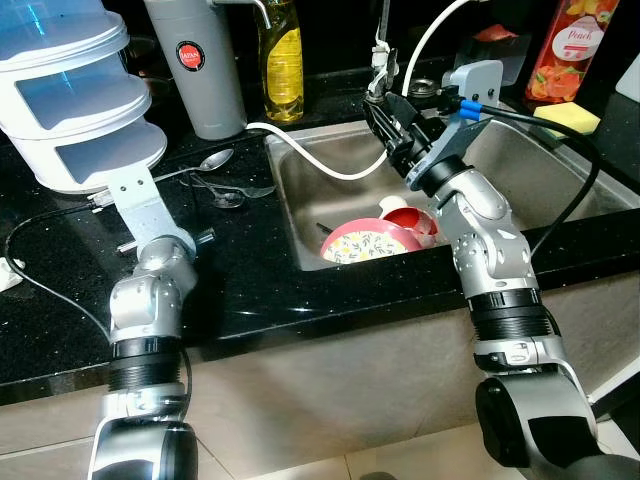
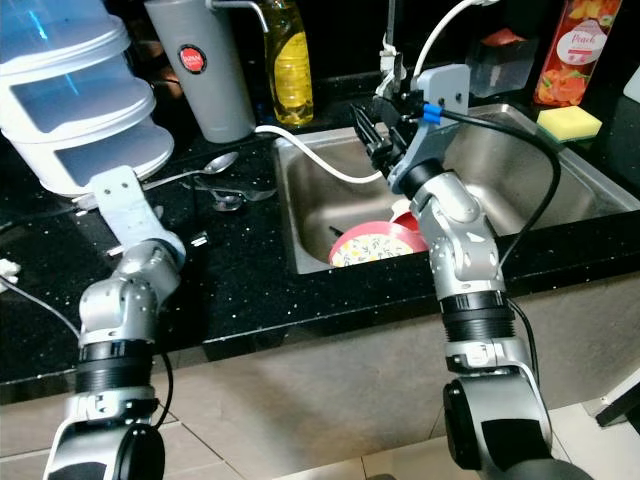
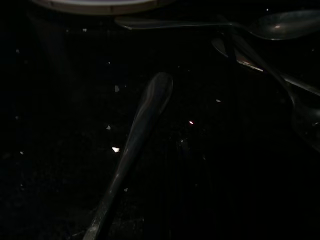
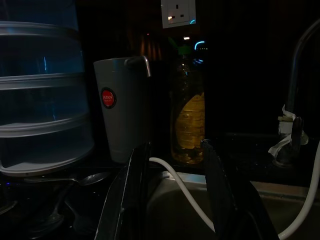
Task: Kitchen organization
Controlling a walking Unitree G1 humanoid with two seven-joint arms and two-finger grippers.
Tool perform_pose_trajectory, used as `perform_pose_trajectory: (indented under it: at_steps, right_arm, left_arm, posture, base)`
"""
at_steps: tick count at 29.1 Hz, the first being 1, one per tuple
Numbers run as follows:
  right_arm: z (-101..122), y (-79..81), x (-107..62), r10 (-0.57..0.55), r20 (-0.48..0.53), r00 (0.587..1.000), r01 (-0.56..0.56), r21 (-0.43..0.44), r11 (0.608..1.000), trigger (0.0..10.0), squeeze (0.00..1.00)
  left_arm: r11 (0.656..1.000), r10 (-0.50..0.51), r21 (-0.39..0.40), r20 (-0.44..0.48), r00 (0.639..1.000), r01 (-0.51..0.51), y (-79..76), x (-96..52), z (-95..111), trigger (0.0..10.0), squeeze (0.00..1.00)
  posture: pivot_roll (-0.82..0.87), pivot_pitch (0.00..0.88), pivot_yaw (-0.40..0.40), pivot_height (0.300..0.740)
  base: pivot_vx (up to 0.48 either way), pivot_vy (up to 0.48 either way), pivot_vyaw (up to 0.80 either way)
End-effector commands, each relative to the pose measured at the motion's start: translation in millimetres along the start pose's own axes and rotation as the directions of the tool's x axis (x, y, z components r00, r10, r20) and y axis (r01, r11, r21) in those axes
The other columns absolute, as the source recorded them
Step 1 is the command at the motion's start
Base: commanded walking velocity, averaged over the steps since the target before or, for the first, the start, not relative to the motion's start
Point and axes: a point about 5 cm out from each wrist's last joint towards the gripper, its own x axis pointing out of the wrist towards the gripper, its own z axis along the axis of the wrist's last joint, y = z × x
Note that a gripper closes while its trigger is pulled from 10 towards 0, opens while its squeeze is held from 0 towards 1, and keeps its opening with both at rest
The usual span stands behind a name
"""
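Observation:
Several spoons [image 1: 222, 190] lie on the black counter [image 1: 260, 290] to the left of the sink; the left wrist view shows them close up, with one spoon handle [image 3: 142, 135] nearest. My left gripper [image 1: 198, 238] rests low on the counter just short of them. A floral plate [image 1: 368, 243] and a red bowl [image 1: 418, 220] lie in the steel sink [image 1: 310, 190]. My right gripper [image 1: 380, 115] hangs above the sink's back, open, with nothing between its fingers [image 4: 137, 190]. A white hose [image 1: 320, 160] runs just beyond it.
Stacked clear containers [image 1: 70, 100], a grey jug [image 1: 195, 65] and a yellow soap bottle [image 1: 283, 60] stand along the back of the counter. The tap [image 1: 380, 60] rises behind the sink. A yellow sponge [image 1: 566, 117] and a peach bottle [image 1: 570, 45] sit at the back right.

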Motion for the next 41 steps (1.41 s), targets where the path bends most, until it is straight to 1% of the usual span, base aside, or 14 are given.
perform_pose_trajectory:
  at_steps: [1,6,8,9,10,17,22,26,27,36,37,39,40,41]
  right_arm:
    - [4.6,3.3,2.1,0.014,0.018,1.0,-0.014,0.004,1.0,10.0,0.0]
    - [4.8,3.4,2.1,0.012,0.019,1.0,-0.012,0.004,1.0,10.0,0.0]
    - [4.7,3.2,1.9,0.01,0.018,1.0,-0.01,0.005,1.0,10.0,0.0]
    - [4.8,2.9,1.8,0.01,0.018,1.0,-0.01,0.005,1.0,10.0,0.0]
    - [4.8,2.7,1.7,0.009,0.017,1.0,-0.009,0.004,1.0,10.0,0.0]
    - [4.6,2.9,2.6,0.01,0.016,1.0,-0.01,0.005,1.0,10.0,0.0]
    - [4.5,3.9,3.6,0.014,0.015,1.0,-0.014,0.006,1.0,10.0,0.0]
    - [4.7,3.8,3.6,0.013,0.016,1.0,-0.013,0.005,1.0,10.0,0.0]
    - [4.8,3.7,3.3,0.012,0.016,1.0,-0.012,0.005,1.0,10.0,0.0]
    - [4.1,4.1,1.5,0.008,0.015,1.0,-0.008,0.006,1.0,10.0,0.0]
    - [4.2,3.9,1.2,0.006,0.015,1.0,-0.006,0.007,1.0,10.0,0.0]
    - [4.2,3.8,1.0,0.006,0.015,1.0,-0.006,0.007,1.0,10.0,0.0]
    - [4.2,3.4,0.8,0.005,0.015,1.0,-0.005,0.007,1.0,10.0,0.0]
    - [4.2,3.4,0.8,0.005,0.015,1.0,-0.005,0.007,1.0,10.0,0.0]
  left_arm:
    - [0.993,0.068,0.102,-0.096,0.993,-0.059,11.9,5.8,-28.9,0.0,0.0]
    - [0.989,0.084,0.129,-0.05,0.995,-0.077,13.3,5.0,-23.3,0.0,0.0]
    - [0.99,0.084,0.116,0.018,0.996,-0.085,12.1,3.4,-12.9,0.0,0.0]
    - [0.986,0.081,0.144,0.059,0.995,-0.089,9.6,1.9,-5.4,10.0,0.0]
    - [0.98,0.07,0.177,0.121,0.99,-0.09,4.7,-1.7,6.8,10.0,1.0]
    - [0.985,0.046,0.157,0.193,0.98,-0.077,-7.9,-8.9,26.3,10.0,1.0]
    - [0.996,-0.007,0.087,0.142,0.99,-0.005,-22.6,-4.7,23.6,10.0,1.0]
    - [0.997,-0.025,0.081,0.128,0.992,0.015,-28.4,-5.0,22.9,10.0,1.0]
    - [0.995,-0.041,0.095,0.132,0.99,0.029,-32.2,-6.3,23.4,10.0,0.0]
    - [0.994,-0.044,0.107,0.07,0.997,0.036,-35.1,-3.9,11.2,10.0,0.0]
    - [0.998,-0.024,0.05,-0.009,1.0,0.025,-30.2,0.0,-1.3,1.6,0.0]
    - [0.999,-0.018,0.029,-0.036,0.999,0.019,-28.3,1.1,-5.9,1.6,0.0]
    - [1.0,-0.003,0.021,-0.056,0.998,0.004,-24.8,2.1,-10.3,0.0,0.0]
    - [1.0,-0.003,0.021,-0.056,0.998,0.004,-24.8,2.1,-10.3,0.0,0.0]
  posture:
    - [-0.1,0.0,0.049,0.74]
    - [-0.1,0.0,0.049,0.74]
    - [-0.1,0.0,0.049,0.74]
    - [-0.1,0.0,0.047,0.74]
    - [-0.1,0.0,0.047,0.74]
    - [-0.1,0.0,0.041,0.74]
    - [-0.1,0.0,0.04,0.74]
    - [-0.1,0.0,0.042,0.74]
    - [-0.11,0.0,0.043,0.74]
    - [-0.11,0.0,0.049,0.74]
    - [-0.11,0.0,0.049,0.74]
    - [-0.11,0.0,0.049,0.74]
    - [-0.1,0.0,0.048,0.74]
    - [-0.1,0.0,0.048,0.74]
  base:
    - [0.0,0.0,0.0]
    - [0.0,0.0,0.0]
    - [0.0,0.0,0.0]
    - [0.0,0.0,0.0]
    - [0.0,0.0,0.0]
    - [0.0,0.0,0.0]
    - [0.0,0.0,0.0]
    - [0.0,0.0,0.0]
    - [0.0,0.0,0.0]
    - [0.0,0.0,0.0]
    - [0.0,0.0,0.0]
    - [0.0,0.0,0.0]
    - [0.0,0.0,0.0]
    - [0.0,0.0,0.0]
